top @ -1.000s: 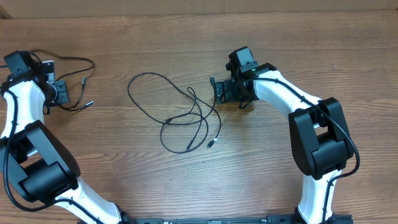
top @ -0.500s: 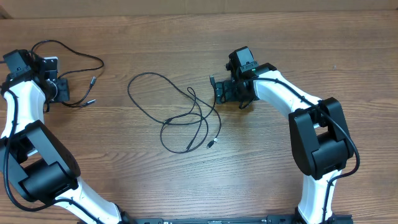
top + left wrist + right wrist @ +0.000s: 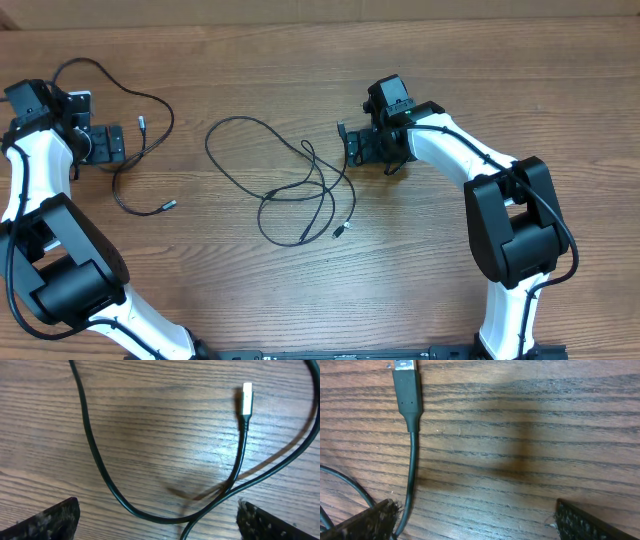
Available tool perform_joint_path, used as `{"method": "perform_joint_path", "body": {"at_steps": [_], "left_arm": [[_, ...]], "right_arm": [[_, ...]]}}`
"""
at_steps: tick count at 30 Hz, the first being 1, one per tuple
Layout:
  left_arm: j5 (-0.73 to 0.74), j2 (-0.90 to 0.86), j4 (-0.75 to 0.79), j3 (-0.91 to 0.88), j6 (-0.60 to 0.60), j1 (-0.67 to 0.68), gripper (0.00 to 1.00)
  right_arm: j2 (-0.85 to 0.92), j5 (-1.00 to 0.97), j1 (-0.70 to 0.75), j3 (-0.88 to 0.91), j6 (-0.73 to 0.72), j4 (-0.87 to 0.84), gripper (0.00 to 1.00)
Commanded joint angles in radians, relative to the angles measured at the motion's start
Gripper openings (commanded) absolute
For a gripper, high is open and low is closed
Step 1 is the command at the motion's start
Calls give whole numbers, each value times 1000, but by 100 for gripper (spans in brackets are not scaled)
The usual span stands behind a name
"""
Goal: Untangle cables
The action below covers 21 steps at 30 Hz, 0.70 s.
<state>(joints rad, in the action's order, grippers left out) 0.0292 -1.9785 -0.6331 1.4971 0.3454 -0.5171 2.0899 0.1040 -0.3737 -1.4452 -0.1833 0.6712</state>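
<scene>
- The left claw (image 3: 112, 143) has just let go. Half a second ago it was pinched shut on the left-hand cable (image 3: 96, 455). Now its jaws stand wide, and the left wrist view shows its fingers (image 3: 55, 517) at the bottom corners with only the loose cord lying between them on the counter (image 3: 420, 270).
- Once freed, the left-hand cable has slumped and spread out. One plug end (image 3: 168, 203) has slid down the counter toward the robot's base. A silver-tipped plug (image 3: 246, 399) lies just ahead of the open claw.
- The central cable (image 3: 240, 119) has not shifted over the last second. It lies mid-counter in a loose loop that crosses itself, its small plug (image 3: 340, 232) pointing toward the robot.
- The right claw (image 3: 346, 145) stays where it was, at the right edge of the central cable, jaws wide and holding nothing. In the right wrist view a black plug (image 3: 406, 390) lies on the wood ahead of its fingers, ungripped.
- What this means for the task: the two cords now lie well apart with bare wood between them, so the release reads as the close of a pull-apart step.
- What seems left is the central cable's own crossings, and the right claw is best placed to take that on. Whether those crossings are a true knot or just overlaps cannot be told from above.
</scene>
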Motion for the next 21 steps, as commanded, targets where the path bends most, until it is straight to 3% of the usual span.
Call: {"method": "perform_joint_path", "body": {"at_steps": [1, 2, 3, 4, 6, 8, 17, 21], "left_arm": [[1, 4, -9, -6, -75, 0, 100], [7, 4, -10, -6, -84, 0, 98], [33, 4, -15, -6, -89, 1, 89], [65, 4, -19, -6, -88, 1, 73], [147, 4, -26, -9, -90, 2, 31], [212, 4, -43, -12, -99, 2, 4], [240, 4, -6, -158, -147, 23, 4], [91, 4, 80, -285, -148, 35, 6]], "right_arm": [[22, 9, 3, 38, -2, -6, 100], [22, 9, 3, 38, -2, -6, 100], [22, 9, 3, 38, -2, -7, 100], [22, 9, 3, 38, -2, -8, 100], [22, 9, 3, 38, -2, -10, 100], [22, 9, 3, 38, -2, -11, 100], [22, 9, 3, 38, -2, -16, 100], [22, 9, 3, 38, -2, -16, 100]]}}
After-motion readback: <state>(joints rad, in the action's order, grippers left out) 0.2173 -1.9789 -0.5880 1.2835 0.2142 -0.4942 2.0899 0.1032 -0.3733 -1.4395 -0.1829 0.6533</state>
